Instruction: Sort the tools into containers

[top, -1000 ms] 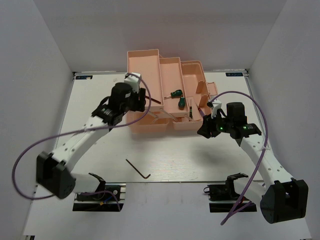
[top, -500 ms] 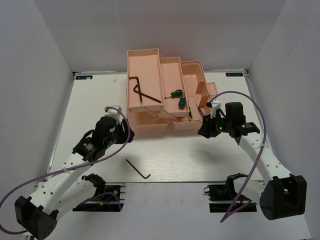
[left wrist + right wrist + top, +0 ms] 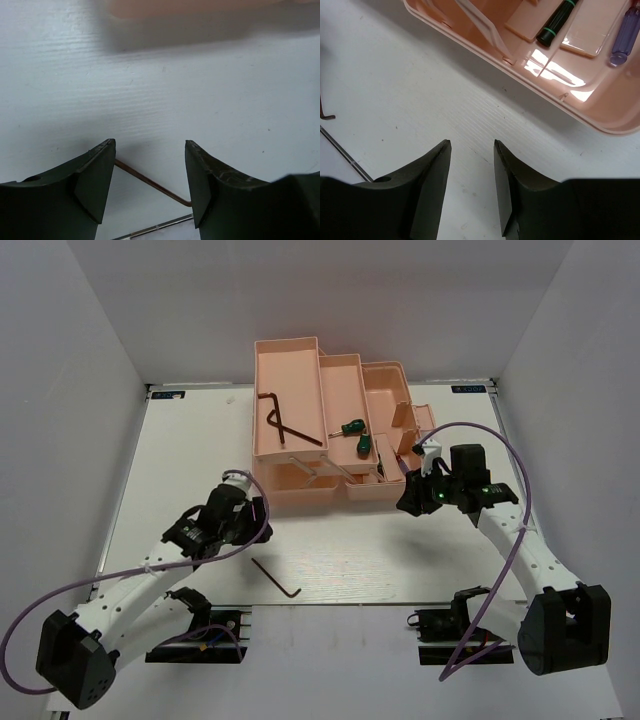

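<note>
Left end effector [image 3: 150,143] open—key [image 3: 150,181] near

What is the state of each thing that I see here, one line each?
Toolbox: open, trays spread out.
Hex key in left tray: sorted, lying flat.
Hex key on table: not yet sorted.
Green screwdrivers: both in middle tray.
Left fingers: open, empty, above table key.
Right fingers: open, empty.

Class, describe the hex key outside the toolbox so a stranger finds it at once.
Start at the pink toolbox. In front of it, by the near edge of the white table, lies a dark L-shaped hex key. It alone lies outside the toolbox.
</note>
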`<state>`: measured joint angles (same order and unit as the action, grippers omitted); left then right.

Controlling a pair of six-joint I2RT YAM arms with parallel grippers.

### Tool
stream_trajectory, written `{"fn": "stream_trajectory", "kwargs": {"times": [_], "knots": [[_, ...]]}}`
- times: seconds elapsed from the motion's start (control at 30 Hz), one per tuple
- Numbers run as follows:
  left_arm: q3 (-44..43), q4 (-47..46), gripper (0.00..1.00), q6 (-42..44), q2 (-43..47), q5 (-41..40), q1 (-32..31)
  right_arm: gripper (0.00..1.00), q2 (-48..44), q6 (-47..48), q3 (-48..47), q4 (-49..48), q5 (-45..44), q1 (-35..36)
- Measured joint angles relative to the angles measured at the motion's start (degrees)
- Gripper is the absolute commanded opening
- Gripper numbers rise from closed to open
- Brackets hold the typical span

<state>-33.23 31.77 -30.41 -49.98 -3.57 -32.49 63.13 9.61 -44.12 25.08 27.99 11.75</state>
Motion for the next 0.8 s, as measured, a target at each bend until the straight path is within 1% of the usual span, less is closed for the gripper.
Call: {"fn": "stream_trajectory", "kwargs": {"times": [0.2, 0.23, 0.53, 0.8], "knots": [[-0.57, 4.87, 0.68, -6.99, -7.19, -1.29, -1.68, 0.46, 0.24, 0.07, 0.0, 0.0, -0.24, -0.02], [-0.57, 5.7, 0.66, -8.07, -7.74, -1.4, -1.97, 0.46, 0.35, 0.07, 0.0, 0.0, -0.26, -0.02], [-0.7, 10.01, 0.67, -17.42, -8.35, -0.07, -7.82, 0.46, 0.52, 0.07, 0.0, 0.0, -0.42, -0.07], [-1.53, 16.31, 0.67, -27.08, -10.58, -2.56, -12.28, 0.46, 0.52, 0.02, 0.0, 0.0, -0.04, -0.07]]}}
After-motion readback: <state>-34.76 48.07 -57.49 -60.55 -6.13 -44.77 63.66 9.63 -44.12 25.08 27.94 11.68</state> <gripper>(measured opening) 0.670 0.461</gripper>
